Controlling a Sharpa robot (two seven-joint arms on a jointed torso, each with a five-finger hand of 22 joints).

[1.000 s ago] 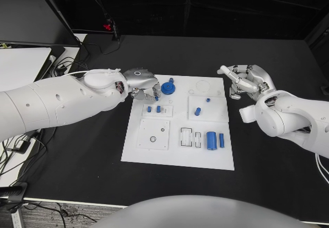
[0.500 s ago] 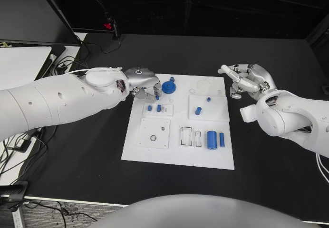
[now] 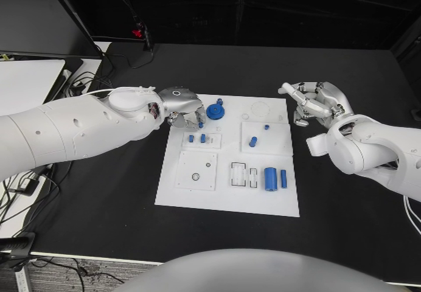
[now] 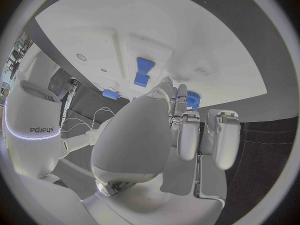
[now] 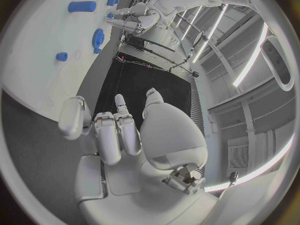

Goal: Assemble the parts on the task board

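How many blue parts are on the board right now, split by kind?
Blue gear-like disc: 1
Large blue cylinder: 1
Thin blue rod: 1
Small blue pegs: 6
Total: 9 blue parts, as far as the head view shows.

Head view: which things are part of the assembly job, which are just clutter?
Job:
white task board
blue gear-shaped part
large blue cylinder
small blue pegs
left hand

Clutter:
black cables beside the table
white side surface
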